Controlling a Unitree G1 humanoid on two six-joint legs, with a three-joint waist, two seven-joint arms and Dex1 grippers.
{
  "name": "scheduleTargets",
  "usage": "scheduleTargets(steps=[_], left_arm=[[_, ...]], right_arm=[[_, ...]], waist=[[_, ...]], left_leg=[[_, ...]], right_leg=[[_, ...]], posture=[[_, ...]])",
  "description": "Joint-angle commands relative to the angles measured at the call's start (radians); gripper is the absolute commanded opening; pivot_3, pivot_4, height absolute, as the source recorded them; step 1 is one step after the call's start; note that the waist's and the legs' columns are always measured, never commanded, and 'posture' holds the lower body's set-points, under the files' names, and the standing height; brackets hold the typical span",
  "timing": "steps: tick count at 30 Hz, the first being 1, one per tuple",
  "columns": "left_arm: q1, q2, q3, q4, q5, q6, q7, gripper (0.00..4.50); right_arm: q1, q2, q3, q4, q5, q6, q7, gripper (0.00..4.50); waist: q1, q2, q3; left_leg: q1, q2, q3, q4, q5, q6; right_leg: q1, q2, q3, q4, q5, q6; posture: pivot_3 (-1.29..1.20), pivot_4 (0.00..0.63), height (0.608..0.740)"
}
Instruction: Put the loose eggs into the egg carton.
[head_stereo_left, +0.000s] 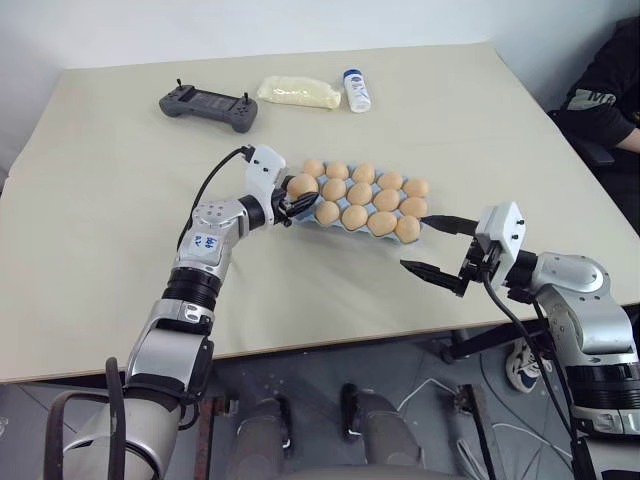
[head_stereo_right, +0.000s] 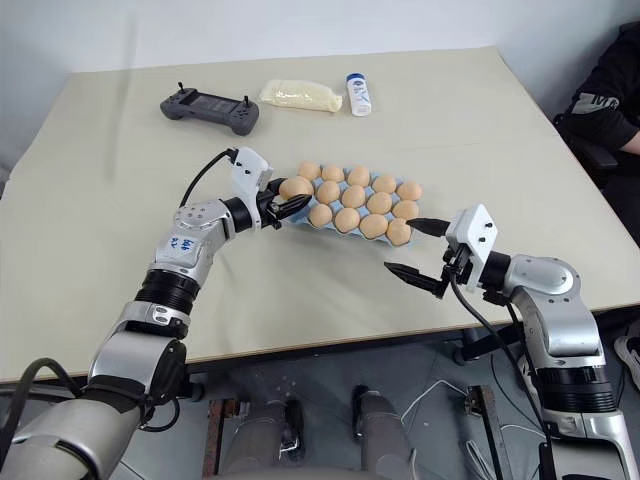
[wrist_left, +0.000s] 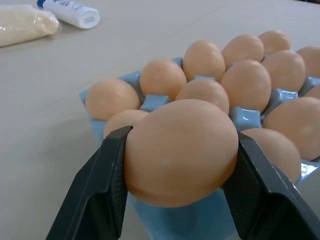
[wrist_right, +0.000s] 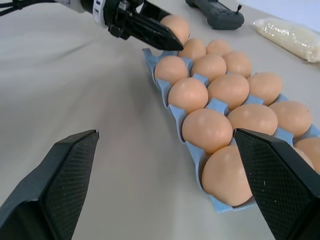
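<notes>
1. The left gripper is clamped on a single egg, one black finger on each side of the shell, and it hangs at the near-left end of the egg carton.
2. The carton lies on the table just past those fingertips, stretching away from them toward the right gripper. Nearly every pocket beyond the held egg carries an egg; I can't make out from here exactly which corner pocket is bare, as the held egg hides it.
3. The right gripper waits off the far end of the carton with its fingers spread wide and nothing between them, one finger close to the end eggs, not touching as far as I can tell.
4. I'd judge this to be the placing step, and close to the last one, since no eggs lie loose on the table.
5. To do it well, bring the egg squarely over the empty cup, lower until the shell seats, then part the fingers gently.
6. Watch the finger nearest the neighbouring eggs: spreading wide could nudge one.
7. The controller, packet and small bottle sit well beyond the carton, out of the way.
</notes>
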Motion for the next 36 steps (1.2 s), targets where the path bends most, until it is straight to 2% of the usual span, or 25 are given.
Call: scheduleTargets(steps=[1,5,9,14,26,36], left_arm=[[-0.025,0.005,0.023,-0.025,-0.001,0.01,0.008,3.24],[-0.007,0.008,0.028,-0.063,-0.003,-0.008,0.0,4.48],[0.014,0.03,0.05,-0.149,-0.025,0.026,-0.019,4.49],[0.085,0.102,0.079,-0.304,-0.054,0.066,-0.068,4.49],[0.38,0.32,0.159,-0.582,-0.164,0.049,-0.279,4.49],[0.456,0.346,0.228,-0.658,-0.206,0.063,-0.258,4.49]], right_arm=[[0.01,-0.017,-0.04,-0.036,0.022,-0.005,-0.007,4.5],[-0.006,-0.015,-0.031,-0.019,0.02,-0.009,-0.004,4.5],[-0.03,-0.016,-0.026,0.005,0.016,-0.015,0.005,4.5],[-0.054,-0.021,-0.026,0.035,0.009,-0.027,0.018,4.5],[-0.126,-0.021,-0.003,0.139,-0.013,-0.067,0.056,4.5],[-0.14,-0.021,-0.007,0.19,-0.02,-0.076,0.062,4.5]], waist=[[0.0,0.0,0.0],[0.0,0.0,0.0],[-0.001,0.0,0.0],[-0.004,0.0,0.0],[-0.012,0.0,0.0],[-0.021,0.0,0.0]], left_leg=[[0.0,0.0,0.0,0.0,0.0,0.0],[0.0,0.001,0.0,0.0,0.0,0.0],[0.0,0.001,0.0,0.0,0.0,0.0],[0.001,0.002,0.001,0.0,0.0,0.0],[0.003,0.005,0.001,0.0,-0.003,-0.006],[0.003,0.006,0.001,0.0,-0.003,-0.006]], right_leg=[[0.0,0.002,0.001,0.0,0.0,0.0],[0.0,0.003,0.001,0.0,0.0,0.0],[0.0,0.004,0.001,0.0,0.0,0.0],[0.0,0.005,0.002,0.001,-0.001,-0.002],[0.0,0.004,0.003,0.005,-0.002,-0.004],[0.0,0.003,0.003,0.005,-0.002,-0.004]], posture=[[0.0,0.15,0.74],[0.0,0.15,0.74],[0.0,0.15,0.74],[0.0,0.15,0.74],[0.0,0.15,0.74],[0.0,0.15,0.74]])
